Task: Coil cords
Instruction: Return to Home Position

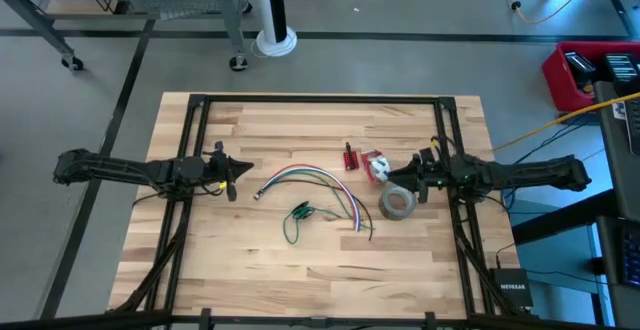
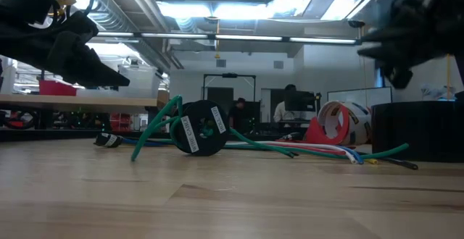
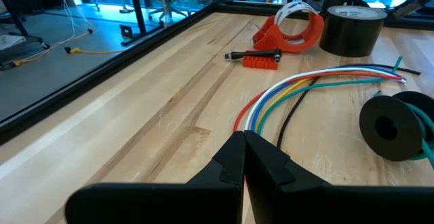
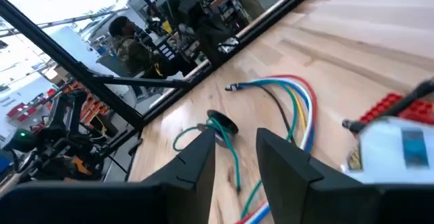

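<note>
Colours, counter (image 1: 300, 270) of pale banded wood.
Counter strips run tan to honey; rails (image 1: 320, 98) black. Cords (image 3: 261, 108): white, red, yellow, blue, green and black strands. Wire (image 1: 301, 211): dark green. Spool (image 3: 380, 112): black, with white labels. Tape (image 1: 397, 204): grey. Small pieces: one red (image 1: 350, 156), one red-and-white (image 1: 376, 165). Left gripper (image 3: 243, 139) and right gripper (image 4: 234, 139): black.
</note>
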You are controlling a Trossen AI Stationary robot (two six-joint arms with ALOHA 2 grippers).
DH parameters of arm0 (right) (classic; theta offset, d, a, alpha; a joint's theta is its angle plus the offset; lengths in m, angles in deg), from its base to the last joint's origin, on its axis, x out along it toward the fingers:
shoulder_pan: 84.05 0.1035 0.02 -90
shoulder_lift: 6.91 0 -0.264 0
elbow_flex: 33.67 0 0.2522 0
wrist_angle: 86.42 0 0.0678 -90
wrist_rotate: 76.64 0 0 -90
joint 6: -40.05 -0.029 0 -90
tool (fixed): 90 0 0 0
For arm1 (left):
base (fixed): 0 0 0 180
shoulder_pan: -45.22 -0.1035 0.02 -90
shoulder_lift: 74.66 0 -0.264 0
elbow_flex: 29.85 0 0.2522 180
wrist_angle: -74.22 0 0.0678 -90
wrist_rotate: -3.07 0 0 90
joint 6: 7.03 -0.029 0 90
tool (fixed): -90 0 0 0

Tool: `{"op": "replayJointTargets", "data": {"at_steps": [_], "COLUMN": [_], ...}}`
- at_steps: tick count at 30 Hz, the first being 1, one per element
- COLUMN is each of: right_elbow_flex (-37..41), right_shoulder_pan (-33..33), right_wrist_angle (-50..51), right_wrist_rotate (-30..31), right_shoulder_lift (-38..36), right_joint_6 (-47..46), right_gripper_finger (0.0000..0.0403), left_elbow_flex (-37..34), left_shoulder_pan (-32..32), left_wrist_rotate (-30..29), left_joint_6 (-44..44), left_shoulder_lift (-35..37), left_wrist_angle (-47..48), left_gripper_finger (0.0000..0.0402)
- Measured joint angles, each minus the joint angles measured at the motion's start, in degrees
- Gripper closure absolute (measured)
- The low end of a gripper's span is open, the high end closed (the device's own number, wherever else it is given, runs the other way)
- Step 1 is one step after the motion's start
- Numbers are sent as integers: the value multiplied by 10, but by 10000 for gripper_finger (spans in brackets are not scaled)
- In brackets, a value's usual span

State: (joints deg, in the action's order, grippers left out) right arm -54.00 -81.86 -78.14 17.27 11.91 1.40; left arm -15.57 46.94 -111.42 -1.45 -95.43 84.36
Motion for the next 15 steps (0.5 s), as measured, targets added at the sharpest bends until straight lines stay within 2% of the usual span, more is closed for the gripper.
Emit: {"op": "replayJointTargets", "data": {"at_steps": [5, 15], "right_elbow_flex": [57, 59], "right_shoulder_pan": [0, 0], "right_wrist_angle": [-43, 36], "right_wrist_rotate": [-5, 7], "right_shoulder_lift": [-36, -162], "right_joint_6": [-5, 10], "right_gripper_finger": [291, 291], "left_elbow_flex": [0, 0], "left_shoulder_pan": [0, 0], "left_wrist_rotate": [0, 0], "left_joint_6": [0, 0], "left_shoulder_lift": [0, 0], "left_wrist_angle": [0, 0], "left_gripper_finger": [402, 402]}}
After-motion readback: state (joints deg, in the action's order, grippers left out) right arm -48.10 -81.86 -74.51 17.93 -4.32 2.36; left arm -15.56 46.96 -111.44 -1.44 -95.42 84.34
